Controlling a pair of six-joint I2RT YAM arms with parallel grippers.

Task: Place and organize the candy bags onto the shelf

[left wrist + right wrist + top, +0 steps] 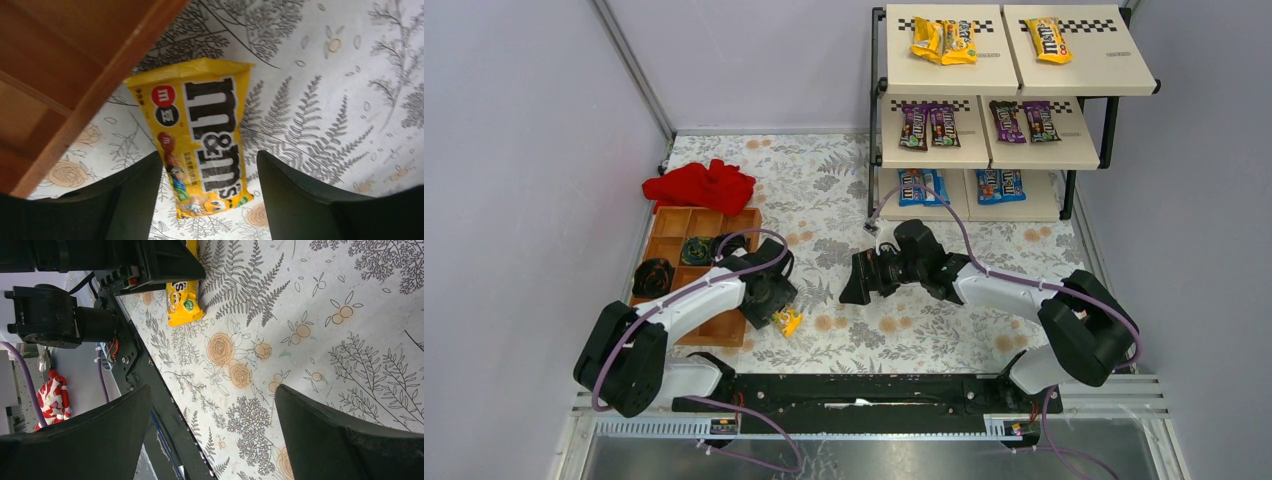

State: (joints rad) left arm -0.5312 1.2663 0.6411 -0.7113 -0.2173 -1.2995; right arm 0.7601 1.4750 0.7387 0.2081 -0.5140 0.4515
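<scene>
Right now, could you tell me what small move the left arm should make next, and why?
Probably lower the left gripper and close it on the yellow candy bag: the bag lies flat on the floral cloth between its open jaws, beside the wooden tray, not yet gripped.

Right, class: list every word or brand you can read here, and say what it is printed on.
"m&m's": on the yellow candy bag lying on the tablecloth.
Small print on that bag: too blurred.
Logos on the purple-brown bags and blue bags: too small.
</scene>
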